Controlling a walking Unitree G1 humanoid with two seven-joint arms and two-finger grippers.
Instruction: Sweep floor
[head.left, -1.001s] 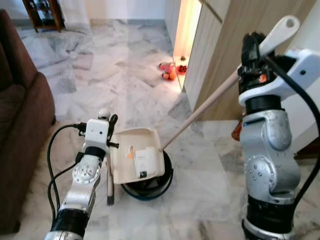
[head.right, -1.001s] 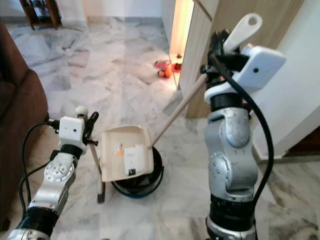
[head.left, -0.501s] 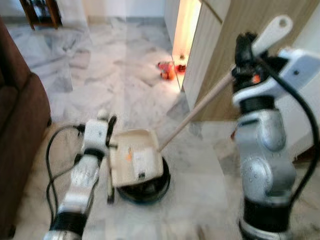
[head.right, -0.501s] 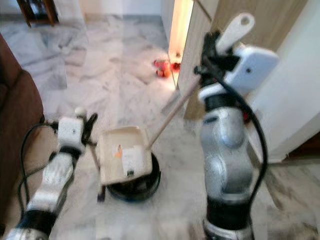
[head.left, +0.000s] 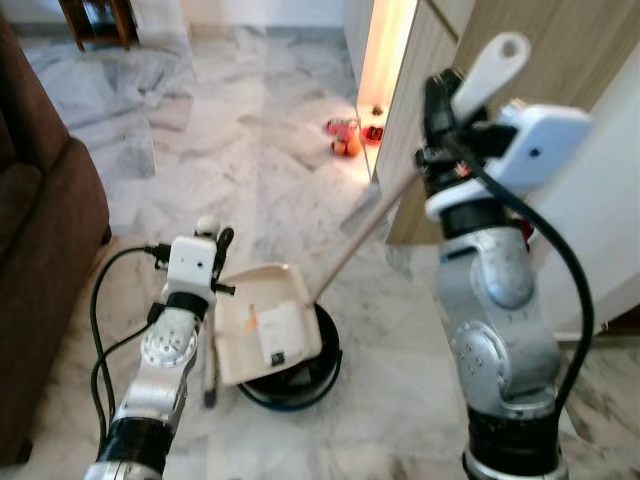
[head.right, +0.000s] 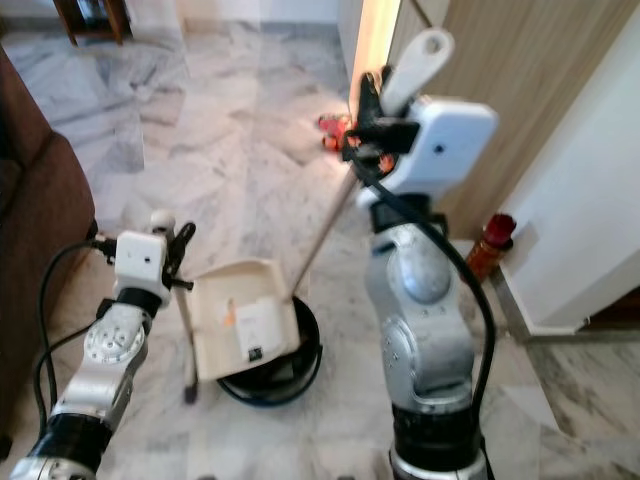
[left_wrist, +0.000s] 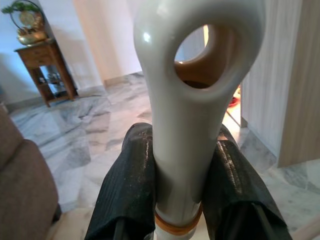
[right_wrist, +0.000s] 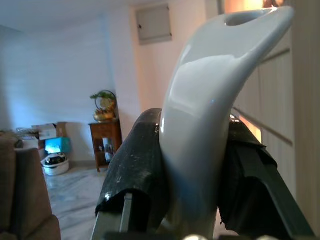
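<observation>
Now, both tools are in hand. Your right gripper (head.left: 445, 105) is pinched on the dustpan's long handle at its white top end, high by the wooden door, and the stick slants down to the pan over a black bucket (head.left: 300, 378) on the floor (head.left: 250, 150), low and well to the left of that gripper. Your left gripper (left_wrist: 180, 167) is clamped on the broom handle, with the pan just below it, tilted over the black bucket. I'd say you should tip the pan out into the bucket. The bucket under the pan looks like the target.
</observation>
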